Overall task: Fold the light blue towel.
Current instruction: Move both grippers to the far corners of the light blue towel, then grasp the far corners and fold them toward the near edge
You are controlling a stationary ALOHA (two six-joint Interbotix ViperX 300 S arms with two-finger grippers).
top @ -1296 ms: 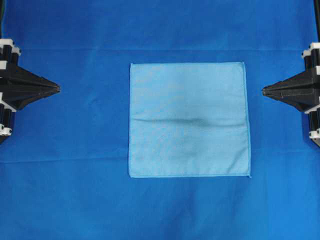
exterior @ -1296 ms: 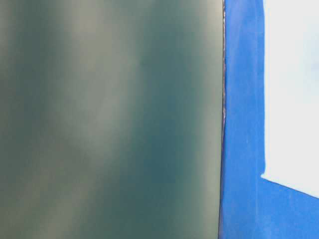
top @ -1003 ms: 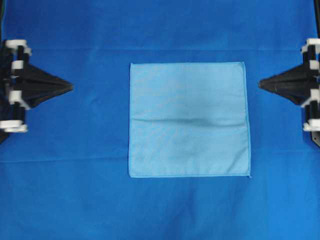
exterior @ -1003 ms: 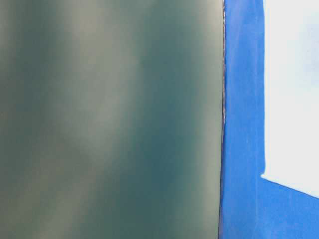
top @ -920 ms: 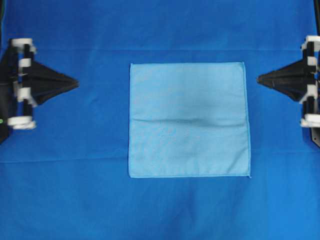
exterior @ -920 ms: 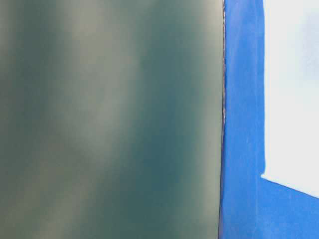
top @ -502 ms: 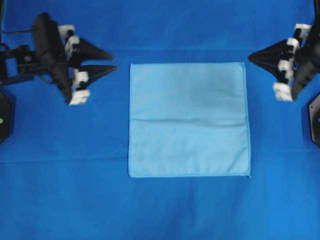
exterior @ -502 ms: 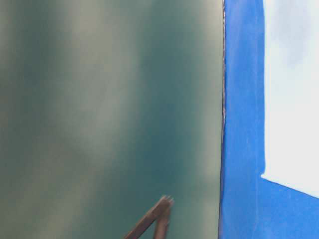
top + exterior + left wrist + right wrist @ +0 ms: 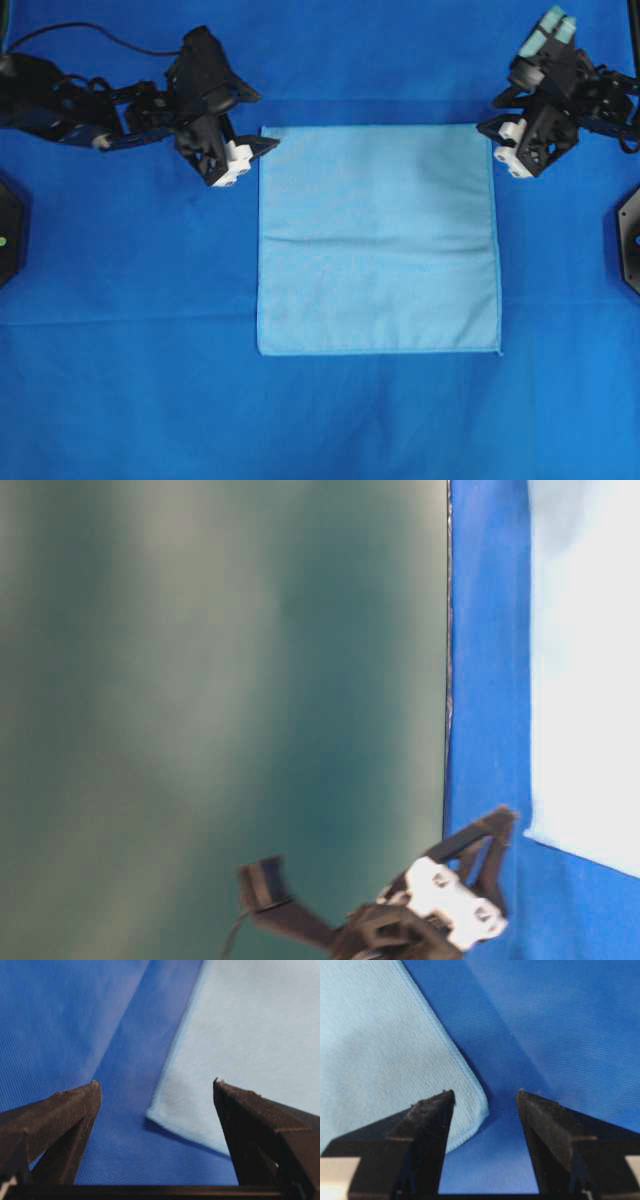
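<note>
Both pincers (image 9: 156, 1085) (image 9: 485, 1094) agape, seemingly empty

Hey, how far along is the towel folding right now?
Nothing is folded yet: the light blue towel lies flat and fully spread on the blue table cloth. In hand: the left claw and right claw sit open at the towel's two far corners, each corner framed between open jaws in the wrist views, not gripped. Left: grasping the corners and making the fold.

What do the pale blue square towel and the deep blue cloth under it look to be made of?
Pale blue square towel: thin, soft woven fabric, probably microfibre; matte fine grain and stitched hem. Deep blue table cloth: smooth woven textile, slightly sheeny, with fine ribbing and shallow creases.
</note>
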